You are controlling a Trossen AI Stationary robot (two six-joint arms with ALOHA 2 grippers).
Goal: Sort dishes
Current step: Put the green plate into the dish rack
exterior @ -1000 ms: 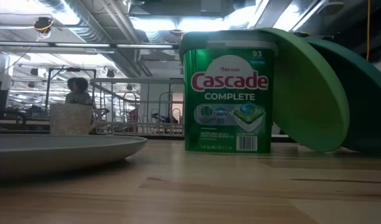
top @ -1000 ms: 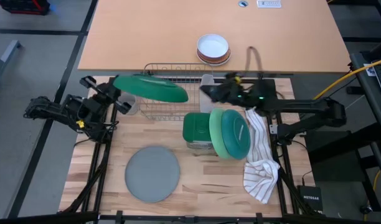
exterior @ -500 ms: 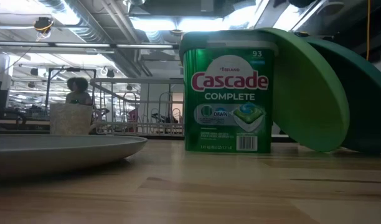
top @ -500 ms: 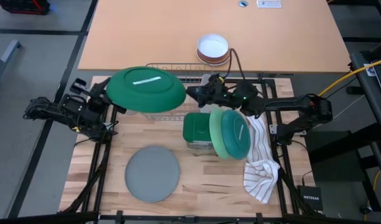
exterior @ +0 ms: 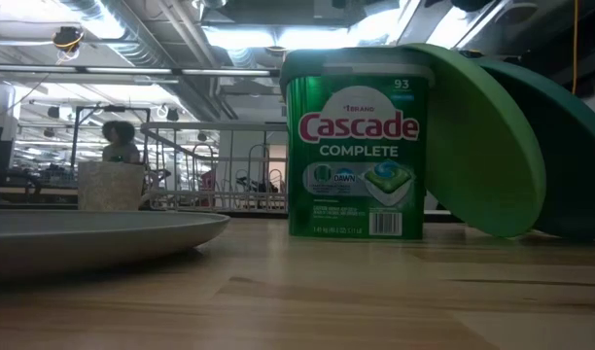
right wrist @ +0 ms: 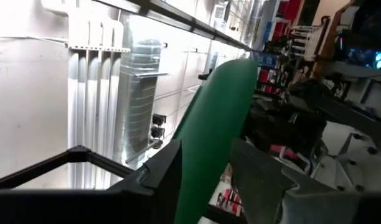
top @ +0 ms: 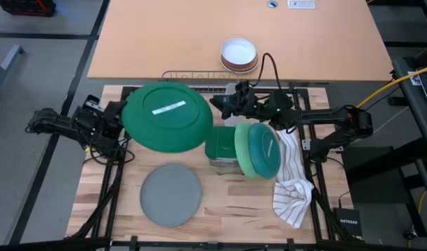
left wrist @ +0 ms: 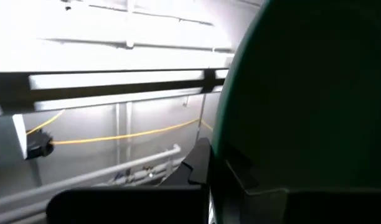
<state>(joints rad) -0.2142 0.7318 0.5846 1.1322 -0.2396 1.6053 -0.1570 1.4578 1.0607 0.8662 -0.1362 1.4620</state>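
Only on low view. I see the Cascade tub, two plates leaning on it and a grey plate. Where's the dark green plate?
Observer: The dark green plate is up in the air above the dish rack, out of your frame.
Operator: Who's holding it?
Observer: The left gripper is shut on its left rim.
Operator: Right arm?
Observer: The right gripper is at the plate's opposite rim; its wrist view shows the rim running in between its fingers.

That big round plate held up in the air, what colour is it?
Dark green, with a small white label; the round plastic plate shows best in the high view.
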